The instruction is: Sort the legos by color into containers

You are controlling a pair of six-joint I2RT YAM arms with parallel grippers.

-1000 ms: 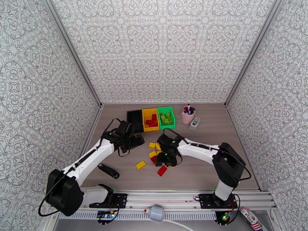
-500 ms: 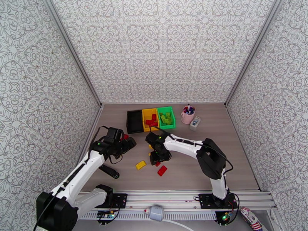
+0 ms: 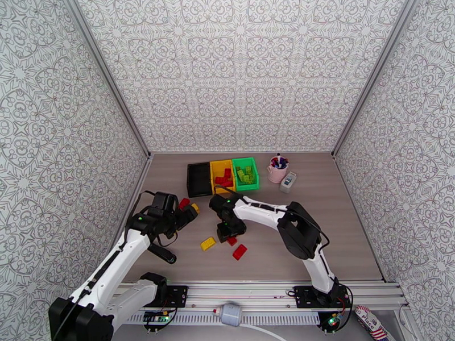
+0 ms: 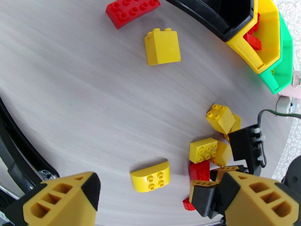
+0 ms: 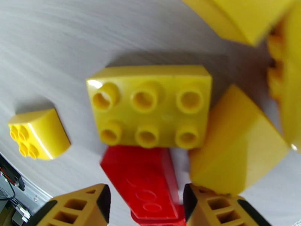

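Lying flat on the counter (image 3: 341,234), a red brick (image 5: 145,181) sits between the two fingers of the right hand (image 5: 146,203). That hand is parted, one finger on either side of the brick. A thin strip of counter shows beside the right-side finger, and I cannot tell whether the other finger touches the brick. Against the red brick's far edge is a yellow six-stud brick (image 5: 150,110), studs up. A yellow sloped brick (image 5: 235,155) touches its right end, and a small yellow curved brick (image 5: 35,134) lies apart to its left. A second red brick (image 3: 239,252) lies alone, nearer the arm bases.

The left hand (image 4: 146,193) is spread wide with nothing between its fingers, hanging over bare counter to the left of the cluster. Its wrist view shows a long red brick (image 4: 132,7) and a yellow slanted block (image 4: 162,46) lying separately, near the black bin (image 3: 199,194).

The three bins stand side by side at the far side of the counter. The black bin is on the left, the yellow bin (image 3: 223,192) in the middle with red bricks inside, and the green bin (image 3: 246,188) on the right with lime green bricks. Just right of them are a pink cup (image 3: 277,173) with pens and a small white object (image 3: 288,182). A black stick-shaped object (image 3: 162,253) lies near the left arm.
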